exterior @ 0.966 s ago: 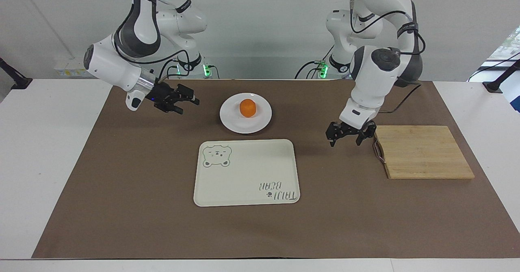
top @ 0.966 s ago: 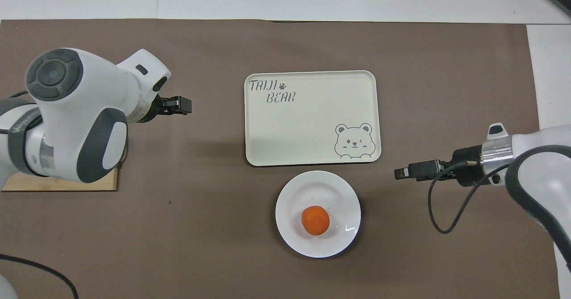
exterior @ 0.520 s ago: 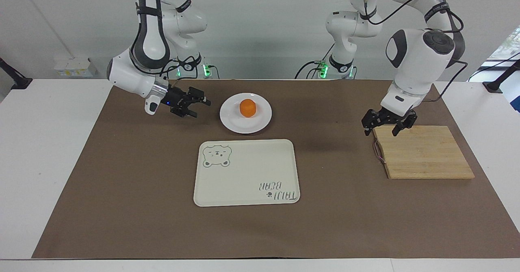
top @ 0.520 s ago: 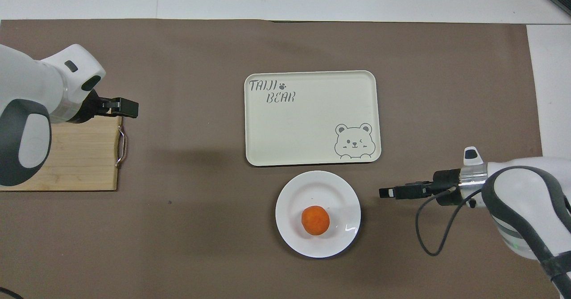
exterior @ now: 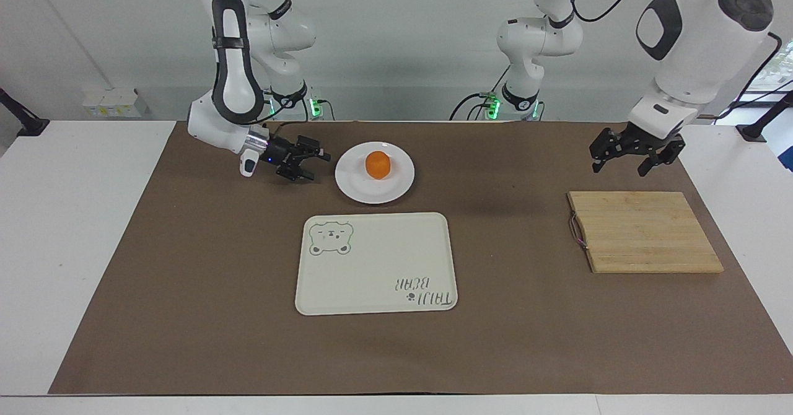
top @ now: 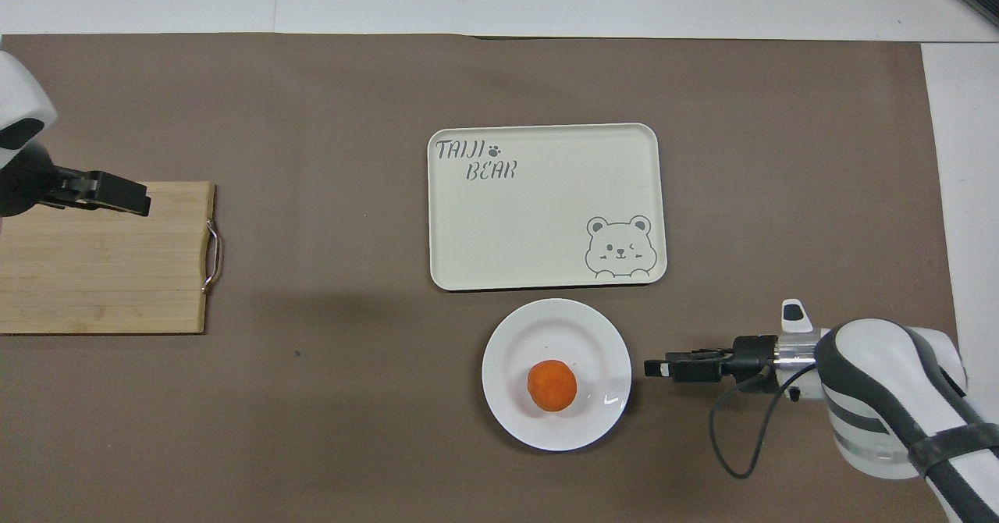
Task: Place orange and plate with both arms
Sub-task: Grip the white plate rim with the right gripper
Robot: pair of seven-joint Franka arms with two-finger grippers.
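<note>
The orange [exterior: 377, 164] sits on the white plate [exterior: 374, 187], on the brown mat on the robots' side of the tray; both also show in the overhead view, the orange [top: 552, 385] on the plate [top: 538, 328]. My right gripper [exterior: 313, 166] is open and low, just beside the plate's rim toward the right arm's end, apart from it; in the overhead view the right gripper [top: 652, 368] points at the rim. My left gripper [exterior: 619, 168] is open, empty and raised, and in the overhead view the left gripper [top: 133, 197] is over the cutting board's edge.
A cream tray with a bear drawing [exterior: 376, 263] lies mid-table, just farther from the robots than the plate. A wooden cutting board [exterior: 644, 232] with a metal handle lies toward the left arm's end.
My right gripper has moved in toward the plate's rim and lowered. My left gripper has lifted and pulled away from mid-table toward the left arm's end, over the board.
</note>
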